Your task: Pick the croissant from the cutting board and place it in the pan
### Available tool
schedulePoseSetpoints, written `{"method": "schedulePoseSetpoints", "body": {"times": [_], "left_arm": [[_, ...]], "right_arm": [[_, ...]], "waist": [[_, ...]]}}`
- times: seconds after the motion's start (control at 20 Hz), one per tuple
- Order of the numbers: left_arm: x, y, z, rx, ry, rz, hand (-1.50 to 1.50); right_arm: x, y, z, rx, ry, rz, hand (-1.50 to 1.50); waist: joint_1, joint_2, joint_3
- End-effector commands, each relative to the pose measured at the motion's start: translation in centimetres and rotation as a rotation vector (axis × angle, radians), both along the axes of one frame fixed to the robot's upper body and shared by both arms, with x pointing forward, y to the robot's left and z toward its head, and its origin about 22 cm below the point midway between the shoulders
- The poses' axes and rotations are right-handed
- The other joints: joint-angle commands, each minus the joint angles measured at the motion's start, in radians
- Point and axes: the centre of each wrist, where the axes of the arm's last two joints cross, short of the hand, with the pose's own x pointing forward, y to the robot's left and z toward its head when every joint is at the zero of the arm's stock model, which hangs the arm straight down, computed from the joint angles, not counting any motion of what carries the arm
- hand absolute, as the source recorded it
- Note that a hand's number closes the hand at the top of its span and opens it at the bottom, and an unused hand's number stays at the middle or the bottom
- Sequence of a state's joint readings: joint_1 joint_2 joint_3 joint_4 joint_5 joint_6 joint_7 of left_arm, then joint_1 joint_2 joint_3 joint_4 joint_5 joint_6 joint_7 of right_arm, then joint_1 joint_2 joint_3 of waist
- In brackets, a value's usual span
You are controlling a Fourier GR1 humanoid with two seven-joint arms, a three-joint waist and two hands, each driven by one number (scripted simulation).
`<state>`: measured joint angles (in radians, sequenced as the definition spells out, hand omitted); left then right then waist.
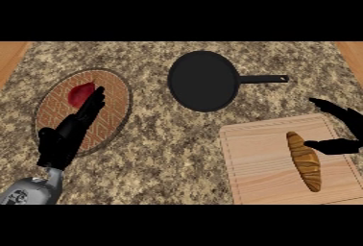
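Speckled granite counter [163,144] before you. Wooden cutting board [259,182] lower right; black pan [203,80] upper centre. Your right hand [340,145] spread wide, holding nothing, just beside croissant [305,166] on board. Left hand [67,137] straight-fingered over round mat [113,113].

Black left hand [62,139], grey forearm [32,190] (dark markings), black right hand [344,129]

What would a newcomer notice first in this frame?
The golden croissant lies lengthwise on the wooden cutting board at lower right. The right hand is open beside it at the right edge, fingers spread and not yet round it. Next comes the empty black pan at top centre, handle pointing right. At left, the left hand is open over a round brown plate bearing a red item.
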<state>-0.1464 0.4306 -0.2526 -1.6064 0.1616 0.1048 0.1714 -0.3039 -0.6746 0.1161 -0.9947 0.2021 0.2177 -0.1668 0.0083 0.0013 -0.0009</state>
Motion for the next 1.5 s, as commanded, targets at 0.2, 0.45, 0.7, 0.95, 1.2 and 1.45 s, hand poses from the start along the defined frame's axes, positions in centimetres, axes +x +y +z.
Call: {"method": "schedulePoseSetpoints", "body": {"times": [0.2,0.45,0.7,0.95,1.2,1.45], "left_arm": [[0.2,-0.7,0.8,-0.016,0.007,-0.040,0.00],[1.2,-0.9,0.4,-0.007,0.000,-0.025,0.00],[1.1,-0.2,-1.2,-0.001,0.001,0.017,0.00],[0.0,0.1,0.7,-0.002,0.008,0.014,0.00],[-0.3,0.3,0.3,-0.023,0.005,0.007,0.00],[-0.4,0.6,-1.6,0.007,0.001,0.005,0.00]], "right_arm": [[3.3,2.2,5.7,-0.392,0.257,0.152,-1.50],[6.1,6.3,7.2,-0.488,0.490,0.275,-1.50],[6.1,10.6,7.4,-0.535,0.632,0.373,-1.50],[5.6,13.1,7.8,-0.569,0.607,0.313,-1.50],[5.1,11.5,7.1,-0.637,0.634,0.298,-1.50],[2.8,13.8,6.1,-0.695,0.643,0.277,-1.50]], "waist": [[0.019,-0.003,-0.001],[0.015,0.002,-0.001],[-0.016,-0.006,-0.001],[-0.010,-0.005,0.000],[-0.003,-0.002,0.001],[-0.012,-0.004,0.000]]}}
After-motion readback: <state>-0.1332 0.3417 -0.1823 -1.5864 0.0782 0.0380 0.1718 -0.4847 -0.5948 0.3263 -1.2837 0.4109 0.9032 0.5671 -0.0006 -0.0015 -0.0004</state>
